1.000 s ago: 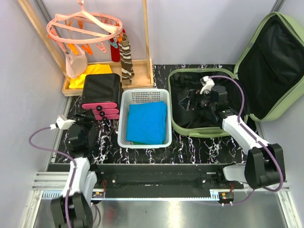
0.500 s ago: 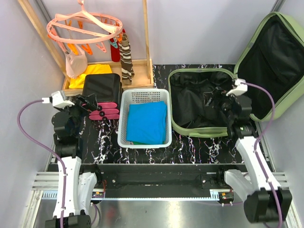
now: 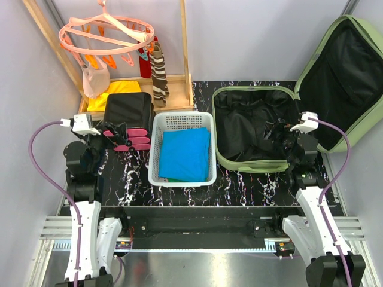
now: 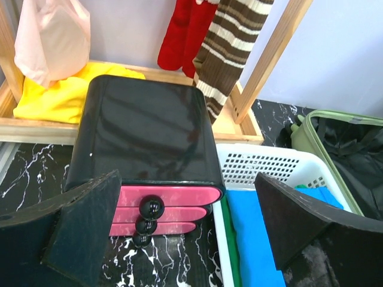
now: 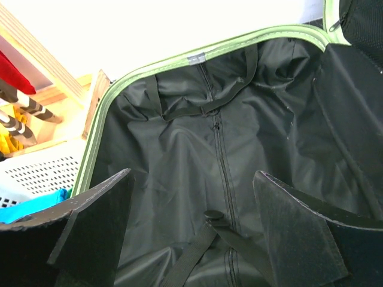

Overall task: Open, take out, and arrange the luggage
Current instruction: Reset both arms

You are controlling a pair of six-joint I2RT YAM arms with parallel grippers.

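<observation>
Bright, even light falls from overhead, so I see only soft shadows. In my left wrist view the glossy black case (image 4: 143, 131) carries pale glare on top. In my right, the far wall (image 5: 149, 24) blows out white while the luggage (image 5: 221, 155) lining stays dim.

Light-green hard-shell luggage (image 3: 239, 122), wide open at the table's (image 3: 239, 179) right rear. Base shell lies flat, empty, rounded rim. Black lining (image 5: 179, 161) with centre zipper, loose straps. Lid (image 3: 341, 78) tilted up against right wall, black inside.
</observation>
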